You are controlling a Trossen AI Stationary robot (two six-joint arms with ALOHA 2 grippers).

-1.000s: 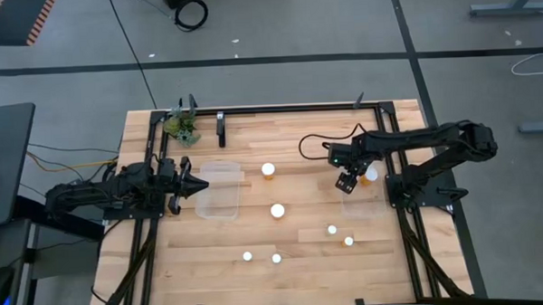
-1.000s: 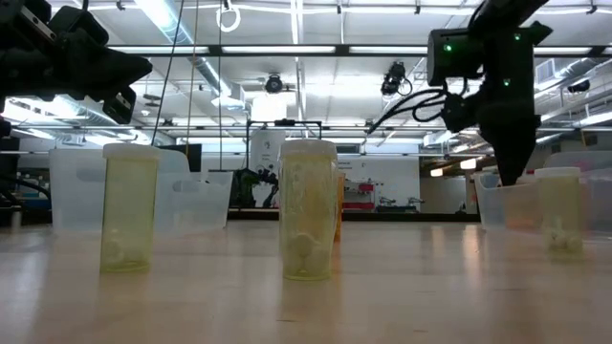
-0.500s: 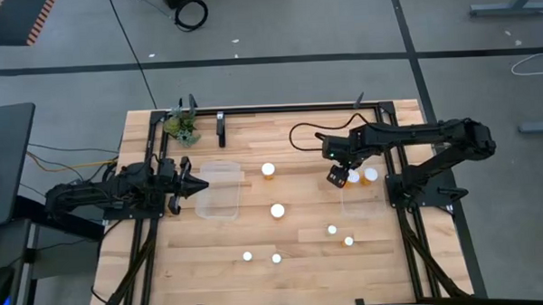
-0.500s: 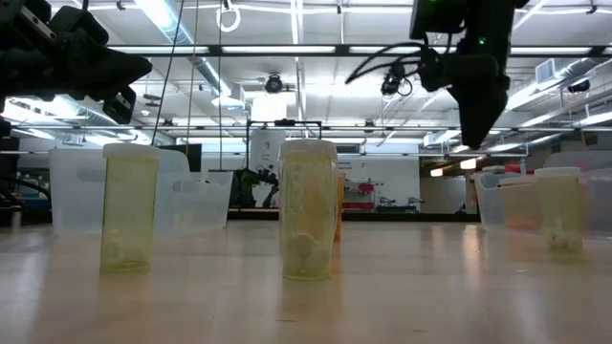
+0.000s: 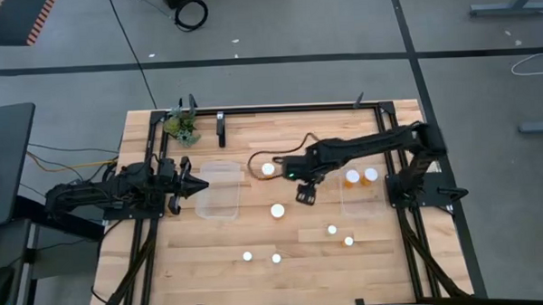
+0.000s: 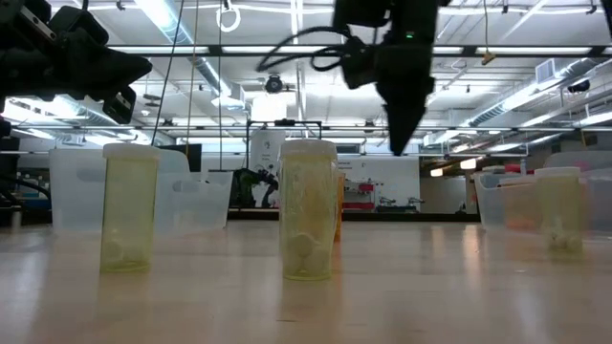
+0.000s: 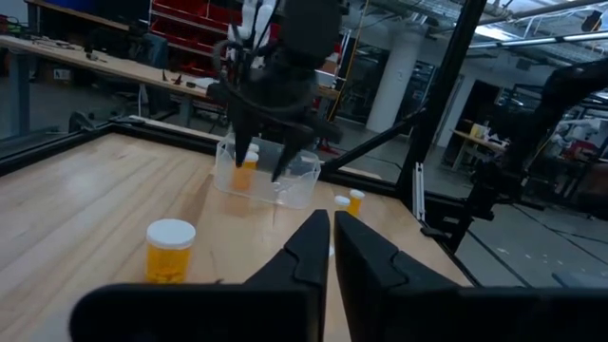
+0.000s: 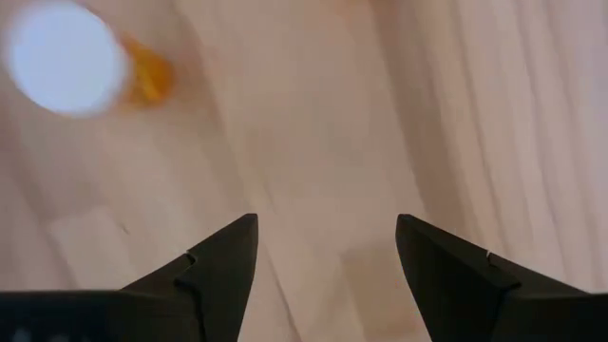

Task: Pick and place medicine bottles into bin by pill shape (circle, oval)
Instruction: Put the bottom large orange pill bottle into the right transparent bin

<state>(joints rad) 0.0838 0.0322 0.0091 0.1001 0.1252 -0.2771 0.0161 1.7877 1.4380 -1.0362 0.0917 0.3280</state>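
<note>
Several medicine bottles with white caps stand upright on the wooden table, among them one at mid-table, one nearer and a few by the near edge. Two amber bottles stand in the clear right bin. My right gripper hangs open above bare wood at mid-table, pointing down, its fingers empty. A capped amber bottle lies off to one side of it. My left gripper waits shut and level at the left, over the edge of the clear left bin.
A black frame runs along the table's far edge and sides. A small green object sits at the far left corner. In the low view three bottles stand in front, with my right gripper hanging above and behind them.
My right gripper has swung from above the right bin toward the table's left, out to mid-table, rising a little and rolling slightly, open throughout. A second amber bottle now shows in the right bin where the gripper stood.
</note>
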